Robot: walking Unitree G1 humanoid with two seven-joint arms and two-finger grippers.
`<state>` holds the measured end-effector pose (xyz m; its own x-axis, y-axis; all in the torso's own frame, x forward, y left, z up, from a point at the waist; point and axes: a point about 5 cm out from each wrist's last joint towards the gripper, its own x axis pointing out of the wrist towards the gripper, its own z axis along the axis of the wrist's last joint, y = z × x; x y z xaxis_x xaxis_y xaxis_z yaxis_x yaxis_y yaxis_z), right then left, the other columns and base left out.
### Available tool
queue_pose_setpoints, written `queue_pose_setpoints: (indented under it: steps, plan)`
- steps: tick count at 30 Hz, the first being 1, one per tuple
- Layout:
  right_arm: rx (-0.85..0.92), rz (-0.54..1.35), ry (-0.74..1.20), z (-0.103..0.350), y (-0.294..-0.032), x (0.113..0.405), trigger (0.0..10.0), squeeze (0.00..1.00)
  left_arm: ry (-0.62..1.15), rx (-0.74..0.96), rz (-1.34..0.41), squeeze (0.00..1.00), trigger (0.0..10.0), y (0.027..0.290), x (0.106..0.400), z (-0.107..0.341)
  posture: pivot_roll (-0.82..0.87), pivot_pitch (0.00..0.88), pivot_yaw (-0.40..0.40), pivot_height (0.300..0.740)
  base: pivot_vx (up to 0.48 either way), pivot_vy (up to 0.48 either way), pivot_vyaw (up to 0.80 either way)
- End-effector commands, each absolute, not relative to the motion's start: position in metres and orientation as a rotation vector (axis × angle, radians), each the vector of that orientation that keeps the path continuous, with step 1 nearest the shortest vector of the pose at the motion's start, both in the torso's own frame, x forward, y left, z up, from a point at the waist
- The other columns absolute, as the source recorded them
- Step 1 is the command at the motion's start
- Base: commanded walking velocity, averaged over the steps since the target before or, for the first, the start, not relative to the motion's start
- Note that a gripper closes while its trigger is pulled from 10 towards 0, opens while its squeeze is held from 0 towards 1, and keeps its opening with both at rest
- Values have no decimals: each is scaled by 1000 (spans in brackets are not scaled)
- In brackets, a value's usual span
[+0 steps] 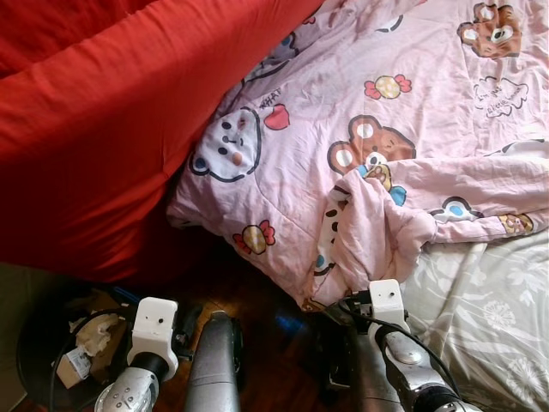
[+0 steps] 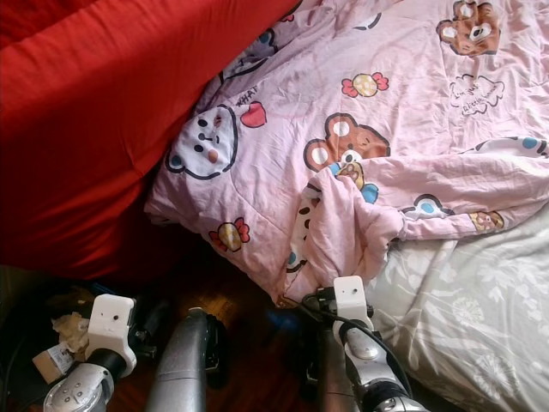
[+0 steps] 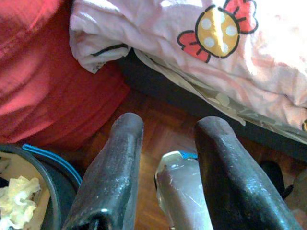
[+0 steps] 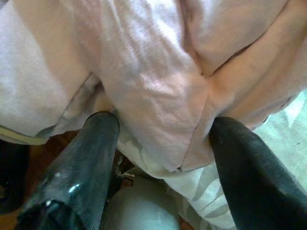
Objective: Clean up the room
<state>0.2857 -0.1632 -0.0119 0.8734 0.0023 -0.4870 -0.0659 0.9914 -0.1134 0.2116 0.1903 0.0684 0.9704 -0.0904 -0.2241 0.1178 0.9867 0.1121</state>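
A pink quilt (image 1: 386, 103) printed with bears and candies lies rumpled across the bed, and one fold of it (image 1: 369, 223) hangs over the near edge. My right gripper (image 4: 163, 124) is open at that edge, its two black fingers (image 4: 91, 153) set wide on either side of the hanging fold (image 4: 158, 91). My left gripper (image 3: 168, 129) is open and holds nothing. It is low over the wooden floor (image 3: 163, 120), beside the bed's corner. The two wrists show at the bottom of the head views, left (image 1: 154, 330) and right (image 1: 386, 302).
A big red duvet (image 1: 94, 129) fills the left side and presses against the quilt. A grey floral sheet (image 1: 489, 292) covers the mattress at the right. A dark bin (image 1: 43, 343) with crumpled paper (image 3: 19, 201) stands at the lower left. My silver leg (image 1: 214, 360) is between the arms.
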Motion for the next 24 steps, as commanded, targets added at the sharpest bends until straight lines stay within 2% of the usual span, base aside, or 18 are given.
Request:
queue_pose_setpoints:
  steps: [1, 15, 21, 24]
  plan:
    - [-119, 43, 557, -24, -160, 273, 0, 0, 281, 131, -94, 0, 10000, 193, 200, 59, 159, 505, 71, 651, 0, 0, 0]
    - [-183, 29, 547, -19, -165, 279, 0, 0, 291, 134, -86, 0, 10000, 192, 203, 57, 162, 487, 64, 651, 0, 0, 0]
    - [-216, 19, 544, -17, -169, 281, 0, 0, 292, 136, -79, 0, 10000, 192, 208, 54, 159, 465, 59, 651, 0, 0, 0]
    - [-226, 13, 540, -15, -175, 283, 0, 0, 289, 134, -73, 0, 10000, 193, 215, 52, 151, 425, 47, 651, 0, 0, 0]
